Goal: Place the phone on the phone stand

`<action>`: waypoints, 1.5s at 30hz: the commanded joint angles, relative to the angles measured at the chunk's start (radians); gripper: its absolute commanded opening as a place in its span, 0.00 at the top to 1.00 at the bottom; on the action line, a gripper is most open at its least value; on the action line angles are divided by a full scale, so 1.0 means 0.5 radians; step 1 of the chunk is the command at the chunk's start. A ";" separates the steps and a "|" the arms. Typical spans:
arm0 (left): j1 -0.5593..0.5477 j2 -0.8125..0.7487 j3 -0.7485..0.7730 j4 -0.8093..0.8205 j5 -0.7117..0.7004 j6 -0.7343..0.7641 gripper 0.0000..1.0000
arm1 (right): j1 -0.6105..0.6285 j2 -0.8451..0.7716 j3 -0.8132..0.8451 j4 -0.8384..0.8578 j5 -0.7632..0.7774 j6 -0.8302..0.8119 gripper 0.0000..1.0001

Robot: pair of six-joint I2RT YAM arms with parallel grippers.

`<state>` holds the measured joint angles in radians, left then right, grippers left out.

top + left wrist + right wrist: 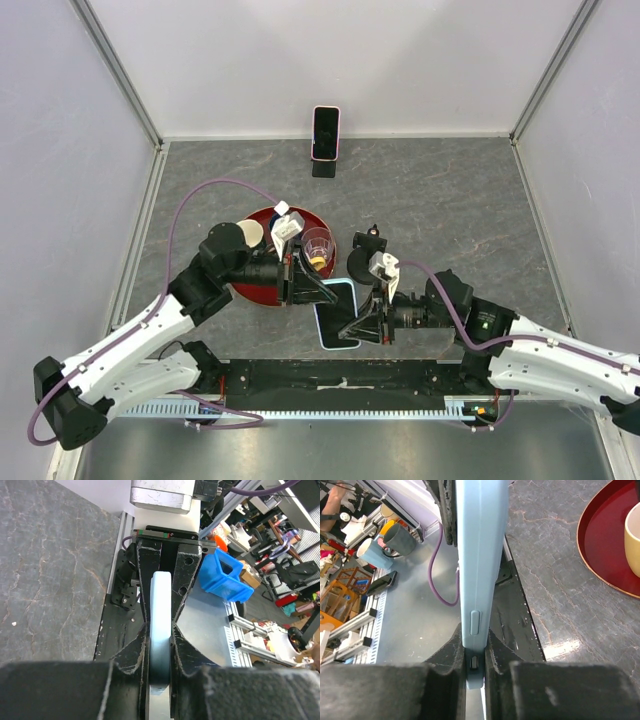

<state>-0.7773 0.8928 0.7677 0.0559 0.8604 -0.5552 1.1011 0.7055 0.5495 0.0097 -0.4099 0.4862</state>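
A phone in a light blue case is held near the front middle of the table, screen up. My left gripper is shut on its far end, and the case edge shows between the left fingers. My right gripper is shut on its near right side, where the case and side button sit between the right fingers. A small black stand with a round base is just behind the phone, right of the tray. A second phone in a pink case leans on a stand at the back wall.
A round red tray lies at left centre, holding a cream cup and a clear glass. The tray and cup also show in the right wrist view. White walls enclose the table on three sides.
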 commanded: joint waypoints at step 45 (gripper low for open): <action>0.048 0.123 0.668 -0.130 -0.589 1.319 0.98 | -0.190 0.709 0.696 -0.872 2.127 0.012 0.56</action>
<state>-0.7654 0.9955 1.1309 -0.1692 0.5560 0.0502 1.0290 1.0416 0.8871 -0.5034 0.6418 0.5041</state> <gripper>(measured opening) 0.188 0.445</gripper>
